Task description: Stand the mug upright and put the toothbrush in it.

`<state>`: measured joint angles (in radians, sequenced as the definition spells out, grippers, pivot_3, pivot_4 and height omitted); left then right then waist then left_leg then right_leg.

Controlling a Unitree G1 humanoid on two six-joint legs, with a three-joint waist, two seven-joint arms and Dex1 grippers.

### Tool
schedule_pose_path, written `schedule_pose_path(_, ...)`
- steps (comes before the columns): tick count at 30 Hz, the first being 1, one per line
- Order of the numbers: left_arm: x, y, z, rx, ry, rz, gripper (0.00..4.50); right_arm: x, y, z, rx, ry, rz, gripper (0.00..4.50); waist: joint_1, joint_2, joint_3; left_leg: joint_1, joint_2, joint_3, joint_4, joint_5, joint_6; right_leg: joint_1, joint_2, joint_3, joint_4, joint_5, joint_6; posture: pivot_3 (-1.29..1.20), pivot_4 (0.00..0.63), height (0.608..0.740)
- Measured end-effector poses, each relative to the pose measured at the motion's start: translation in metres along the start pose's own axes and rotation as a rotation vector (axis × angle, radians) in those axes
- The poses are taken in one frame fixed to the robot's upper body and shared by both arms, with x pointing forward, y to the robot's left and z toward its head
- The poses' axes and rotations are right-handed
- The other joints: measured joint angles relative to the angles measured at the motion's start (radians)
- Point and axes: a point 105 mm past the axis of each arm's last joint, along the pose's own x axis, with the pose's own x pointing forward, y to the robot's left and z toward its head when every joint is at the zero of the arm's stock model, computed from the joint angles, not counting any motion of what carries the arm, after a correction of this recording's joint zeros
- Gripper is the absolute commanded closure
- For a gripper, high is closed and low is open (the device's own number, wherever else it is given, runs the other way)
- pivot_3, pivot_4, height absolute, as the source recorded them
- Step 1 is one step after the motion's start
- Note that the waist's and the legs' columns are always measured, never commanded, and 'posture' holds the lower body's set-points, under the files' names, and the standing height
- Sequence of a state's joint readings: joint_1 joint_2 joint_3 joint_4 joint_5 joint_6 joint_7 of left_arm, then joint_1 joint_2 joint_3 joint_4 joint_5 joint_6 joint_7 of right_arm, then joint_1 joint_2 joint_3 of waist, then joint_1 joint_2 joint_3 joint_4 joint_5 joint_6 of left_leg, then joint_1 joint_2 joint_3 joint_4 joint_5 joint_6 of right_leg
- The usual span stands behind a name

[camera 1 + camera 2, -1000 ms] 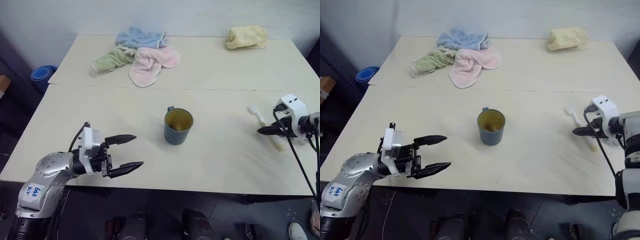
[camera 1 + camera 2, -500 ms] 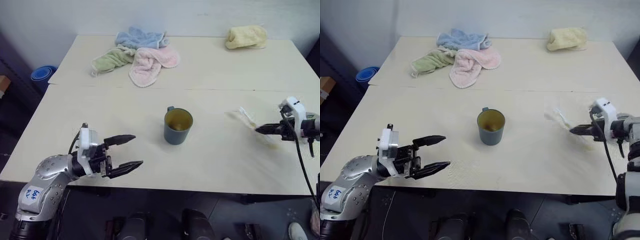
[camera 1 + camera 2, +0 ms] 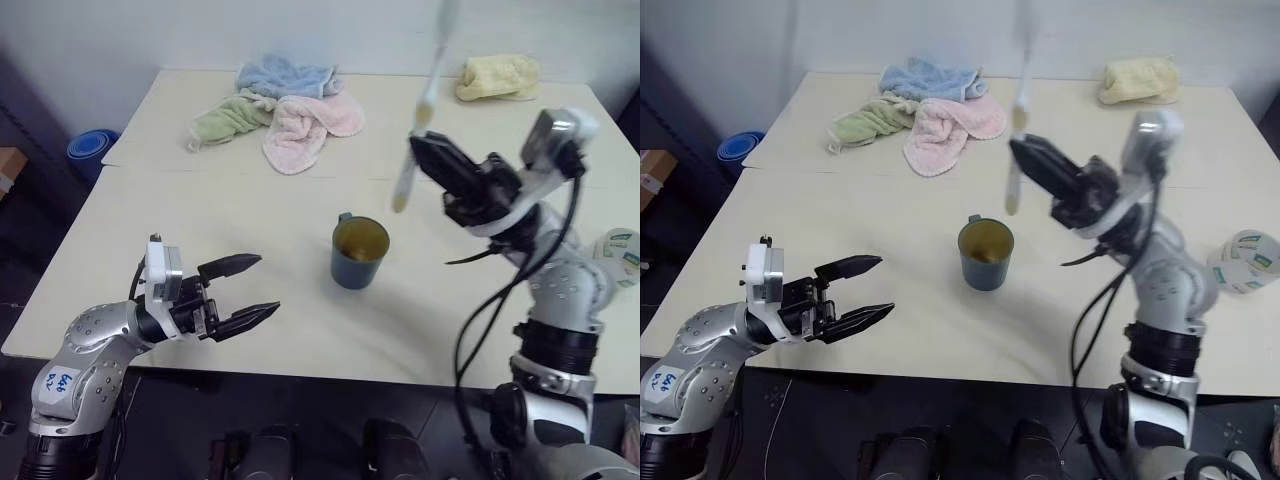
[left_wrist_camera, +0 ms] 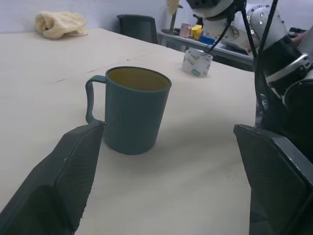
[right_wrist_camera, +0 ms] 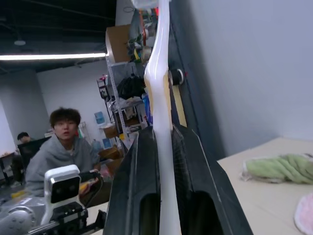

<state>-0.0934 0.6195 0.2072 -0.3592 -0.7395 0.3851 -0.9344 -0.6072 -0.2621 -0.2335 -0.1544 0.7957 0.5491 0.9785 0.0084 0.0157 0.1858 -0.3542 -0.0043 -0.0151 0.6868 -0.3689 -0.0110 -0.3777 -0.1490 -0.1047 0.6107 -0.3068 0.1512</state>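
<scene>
Standing upright near the middle of the pale table (image 3: 300, 215), the mug (image 3: 358, 253) shows its yellowish inside, handle turned toward the far side. The right gripper (image 3: 428, 152) is raised above the table, beyond and to the right of the mug, its two black fingers clamped on the toothbrush (image 3: 422, 110); the white handle is pinched flat between the finger pads in the right wrist view and runs steeply upward past the top of the frame. The toothbrush's lower end hangs in the air above the tabletop, apart from the mug's rim. The left gripper (image 3: 243, 293) hovers low over the near edge of the table, left of the mug, fingers spread wide with nothing between them; in the left wrist view the mug sits between the two finger silhouettes, untouched. Green, blue and pink towels (image 3: 280, 105) lie heaped at the far side, a yellow towel (image 3: 497, 76) at the far right corner. A tape roll (image 3: 1244, 260) rests near the right edge.
</scene>
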Motion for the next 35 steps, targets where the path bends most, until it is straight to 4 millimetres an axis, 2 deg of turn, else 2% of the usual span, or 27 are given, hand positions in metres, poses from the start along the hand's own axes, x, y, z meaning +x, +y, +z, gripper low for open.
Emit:
schedule_pose_path(3,0.005,0.0,-0.001,-0.006,-0.009,-0.005,0.0,-0.005,-0.005,-0.034,0.01,0.036,-0.019,4.45,-0.011,0.0,0.0,0.0,0.0,0.001,0.0,0.0,0.0,0.0,0.0,0.0,0.0,0.0,0.0,0.0,0.15,0.74)
schedule_pose_path(10,0.005,0.002,-0.003,0.005,0.002,0.008,0.0,-0.031,-0.03,-0.065,-0.084,0.092,-0.115,4.45,-0.035,0.0,0.0,0.002,0.001,0.001,-0.001,0.0,0.0,0.0,0.001,0.0,0.001,0.0,0.0,0.0,0.15,0.74)
schedule_pose_path(12,0.005,0.002,-0.003,0.009,0.005,0.009,0.0,-0.036,-0.033,-0.07,-0.112,0.097,-0.13,3.73,-0.038,0.0,0.0,0.002,0.001,0.001,-0.001,0.0,0.0,0.0,0.001,0.0,0.001,0.0,0.0,0.0,0.15,0.74)
schedule_pose_path(14,0.005,0.002,-0.003,0.011,0.006,0.01,0.0,-0.037,-0.034,-0.069,-0.141,0.091,-0.13,3.32,-0.039,0.0,0.0,0.002,0.001,0.001,-0.001,0.0,0.0,0.0,0.001,0.0,0.001,0.0,0.0,0.0,0.15,0.74)
schedule_pose_path(15,0.005,0.002,-0.003,0.012,0.007,0.011,0.0,-0.037,-0.034,-0.067,-0.156,0.085,-0.126,3.07,-0.039,0.0,0.0,0.002,0.001,0.001,-0.001,0.0,0.0,0.0,0.001,0.0,0.001,0.0,0.0,0.0,0.15,0.74)
schedule_pose_path(16,0.005,0.002,-0.003,0.014,0.008,0.012,0.0,-0.036,-0.034,-0.065,-0.171,0.082,-0.119,2.62,-0.039,0.0,0.0,0.002,0.001,0.001,-0.001,0.0,0.0,0.0,0.001,0.0,0.001,0.0,0.0,0.0,0.15,0.74)
schedule_pose_path(18,0.004,0.003,-0.003,0.021,0.013,0.017,0.0,-0.038,-0.033,-0.058,-0.202,0.096,-0.105,2.2,-0.037,0.0,0.0,0.002,0.001,0.001,-0.001,0.0,0.0,0.0,0.001,0.0,0.001,0.0,0.0,0.0,0.15,0.74)
schedule_pose_path(20,0.0,0.005,-0.004,0.038,0.031,0.027,0.0,-0.043,-0.032,-0.051,-0.233,0.122,-0.091,1.52,-0.034,0.0,0.0,0.001,0.001,0.0,-0.001,0.0,0.0,0.0,0.0,0.0,0.001,0.0,0.0,0.0,0.15,0.74)
schedule_pose_path(21,-0.002,0.005,-0.005,0.053,0.046,0.031,0.0,-0.047,-0.031,-0.048,-0.248,0.141,-0.083,1.38,-0.033,0.001,0.0,0.001,0.001,0.0,-0.001,0.0,0.0,0.0,0.0,0.0,0.0,0.0,0.0,0.0,0.15,0.74)
schedule_pose_path(24,-0.024,0.015,-0.015,0.109,0.148,0.108,0.0,-0.081,-0.033,-0.027,-0.328,0.245,-0.114,0.45,-0.027,0.001,0.0,0.001,0.001,0.001,-0.002,0.0,0.001,0.0,0.0,0.0,-0.002,0.0,0.0,0.0,0.15,0.74)
schedule_pose_path(25,-0.037,0.021,-0.022,0.141,0.191,0.154,0.0,-0.104,-0.031,-0.021,-0.354,0.324,-0.123,0.21,-0.024,0.001,0.0,0.001,0.001,0.002,-0.003,0.0,0.001,0.0,0.0,0.0,-0.003,0.0,0.0,0.0,0.15,0.74)
schedule_pose_path(28,-0.078,0.026,-0.051,0.191,0.361,0.255,0.0,-0.171,-0.015,-0.029,-0.346,0.589,-0.113,0.08,-0.015,0.0,0.001,0.002,0.002,0.007,-0.004,0.0,0.001,0.001,0.001,0.0,-0.005,0.0,0.0,0.0,0.15,0.74)
schedule_pose_path(29,-0.088,0.026,-0.056,0.194,0.39,0.278,0.0,-0.186,-0.013,-0.029,-0.338,0.631,-0.13,0.08,-0.014,0.0,0.001,0.002,0.002,0.008,-0.004,-0.001,0.002,0.001,0.0,0.001,-0.006,0.0,0.0,0.0,0.15,0.74)
schedule_pose_path(32,-0.105,0.023,-0.06,0.205,0.424,0.32,0.0,-0.212,-0.009,-0.031,-0.349,0.688,-0.161,0.08,-0.012,-0.001,0.001,0.004,0.003,0.01,-0.003,0.0,0.002,0.002,0.0,0.002,-0.006,0.0,0.0,0.0,0.15,0.74)
schedule_pose_path(35,-0.109,0.022,-0.061,0.203,0.428,0.339,0.0,-0.215,-0.01,-0.032,-0.358,0.692,-0.169,0.08,-0.012,-0.001,0.001,0.004,0.003,0.01,-0.003,0.0,0.002,0.002,0.0,0.002,-0.005,0.0,0.0,0.0,0.15,0.74)
